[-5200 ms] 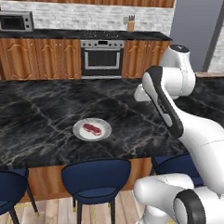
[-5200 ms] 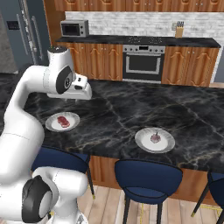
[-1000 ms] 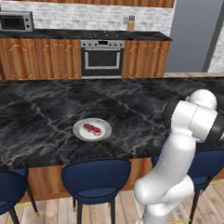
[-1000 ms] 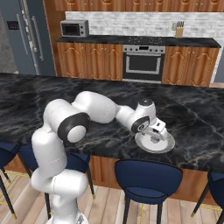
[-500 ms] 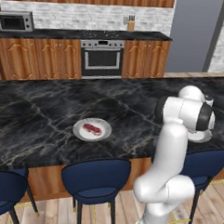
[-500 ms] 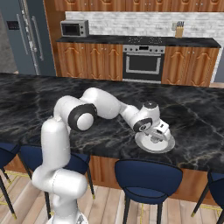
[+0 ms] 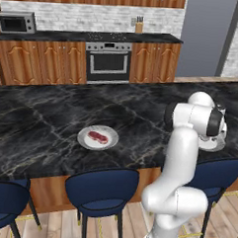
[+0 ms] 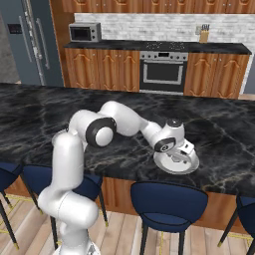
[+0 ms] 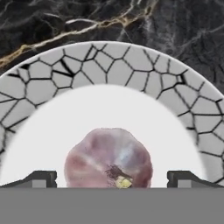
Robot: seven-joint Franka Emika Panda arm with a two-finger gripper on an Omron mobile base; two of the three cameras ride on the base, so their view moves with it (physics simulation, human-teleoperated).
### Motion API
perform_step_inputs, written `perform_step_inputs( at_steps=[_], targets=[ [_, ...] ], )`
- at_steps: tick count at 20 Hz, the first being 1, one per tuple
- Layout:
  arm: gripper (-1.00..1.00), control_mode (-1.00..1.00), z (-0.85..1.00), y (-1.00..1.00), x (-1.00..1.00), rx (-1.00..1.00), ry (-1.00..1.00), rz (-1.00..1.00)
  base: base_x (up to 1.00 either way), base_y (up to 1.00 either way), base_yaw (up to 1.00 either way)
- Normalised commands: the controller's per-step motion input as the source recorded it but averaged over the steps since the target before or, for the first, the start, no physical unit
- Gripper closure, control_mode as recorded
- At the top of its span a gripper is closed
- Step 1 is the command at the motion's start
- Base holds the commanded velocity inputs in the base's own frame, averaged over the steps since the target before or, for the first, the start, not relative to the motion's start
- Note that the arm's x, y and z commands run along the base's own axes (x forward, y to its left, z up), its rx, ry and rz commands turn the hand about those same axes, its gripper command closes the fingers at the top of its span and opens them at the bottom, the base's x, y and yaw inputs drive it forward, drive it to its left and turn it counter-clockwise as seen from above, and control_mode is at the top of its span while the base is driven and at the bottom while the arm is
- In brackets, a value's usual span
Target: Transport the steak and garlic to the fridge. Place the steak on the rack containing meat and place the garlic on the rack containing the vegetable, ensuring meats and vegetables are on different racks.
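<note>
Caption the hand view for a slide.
Open end effector poised over the garlic on its crackle-rimmed plate.

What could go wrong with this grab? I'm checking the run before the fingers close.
The garlic is a rounded bulb between the open gripper tips, so it may roll or squirt out as they shut. It sits on a smooth plate, which could slide if the fingertips press down on it.

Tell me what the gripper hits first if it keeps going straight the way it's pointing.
Most likely the garlic, which sits between the open jaws of the gripper on the plate.
</note>
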Motion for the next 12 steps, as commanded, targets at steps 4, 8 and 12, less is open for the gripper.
perform_step_inputs(
  at_steps=[4,8,12],
  targets=[
    [-1.0,-1.0,-0.22,-0.03,0.0,0.0,0.0,0.0,0.0,0.0,0.0],
    [1.0,-1.0,-0.26,0.0,0.02,0.0,0.01,0.0,0.0,0.0,0.0],
    [1.0,-1.0,-0.24,0.03,0.27,-0.04,-0.1,0.0,0.0,0.0,0.0]
  ],
)
